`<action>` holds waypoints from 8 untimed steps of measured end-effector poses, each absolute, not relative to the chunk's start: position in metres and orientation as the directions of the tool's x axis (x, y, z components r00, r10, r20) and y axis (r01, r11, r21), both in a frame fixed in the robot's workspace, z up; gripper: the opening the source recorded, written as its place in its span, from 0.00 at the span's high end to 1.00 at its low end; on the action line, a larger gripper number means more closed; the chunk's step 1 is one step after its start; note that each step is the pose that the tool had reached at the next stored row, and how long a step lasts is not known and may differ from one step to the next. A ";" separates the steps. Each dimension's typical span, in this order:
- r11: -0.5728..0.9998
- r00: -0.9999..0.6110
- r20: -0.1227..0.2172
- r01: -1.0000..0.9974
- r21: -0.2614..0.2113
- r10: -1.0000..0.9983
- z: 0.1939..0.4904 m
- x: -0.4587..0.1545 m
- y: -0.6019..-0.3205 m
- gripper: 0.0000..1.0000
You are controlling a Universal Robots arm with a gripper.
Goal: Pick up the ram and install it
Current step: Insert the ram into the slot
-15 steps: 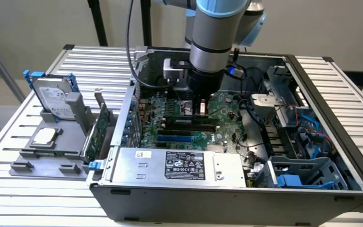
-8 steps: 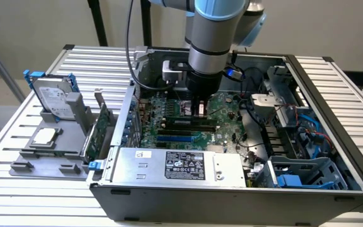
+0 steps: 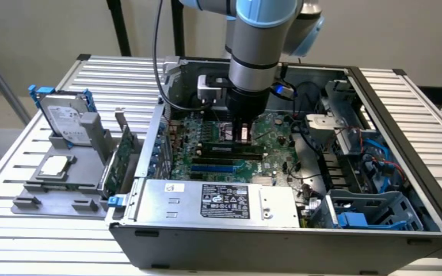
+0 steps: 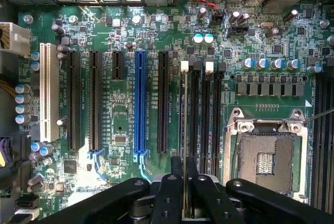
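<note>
Gripper [image 4: 183,192] fingers, we see, are clamped on the ram [image 4: 184,145], held edge-on just above the black memory slots [image 4: 201,114] inside the open computer case [image 3: 282,238]. Blue slot [image 4: 139,104] lies beside them; a power supply [image 3: 221,201] sits near, hard drive [image 3: 64,121] far at the exterior view's left.

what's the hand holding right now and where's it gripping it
The hand holds the ram, a thin stick seen edge-on, pinched by its near end above the motherboard's memory slots.
</note>
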State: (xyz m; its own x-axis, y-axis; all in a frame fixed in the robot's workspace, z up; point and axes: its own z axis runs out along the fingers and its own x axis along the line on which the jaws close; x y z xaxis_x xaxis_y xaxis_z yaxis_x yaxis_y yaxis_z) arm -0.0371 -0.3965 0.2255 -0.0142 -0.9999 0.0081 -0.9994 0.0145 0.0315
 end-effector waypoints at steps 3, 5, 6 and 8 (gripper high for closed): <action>0.014 -0.014 0.008 -0.999 0.031 -1.000 0.225 -0.037 -0.396 0.86; 0.014 -0.014 0.008 -0.999 0.031 -1.000 0.225 -0.037 -0.395 0.86; 0.014 -0.014 0.008 -0.999 0.032 -1.000 0.225 -0.038 -0.395 0.86; 0.014 -0.014 0.008 -0.999 0.031 -1.000 0.225 -0.038 -0.395 0.86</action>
State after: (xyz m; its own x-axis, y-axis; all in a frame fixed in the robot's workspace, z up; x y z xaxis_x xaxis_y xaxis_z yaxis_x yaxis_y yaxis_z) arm -0.0380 -0.3950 0.2247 -0.0142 -0.9999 0.0081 -0.9994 0.0144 0.0314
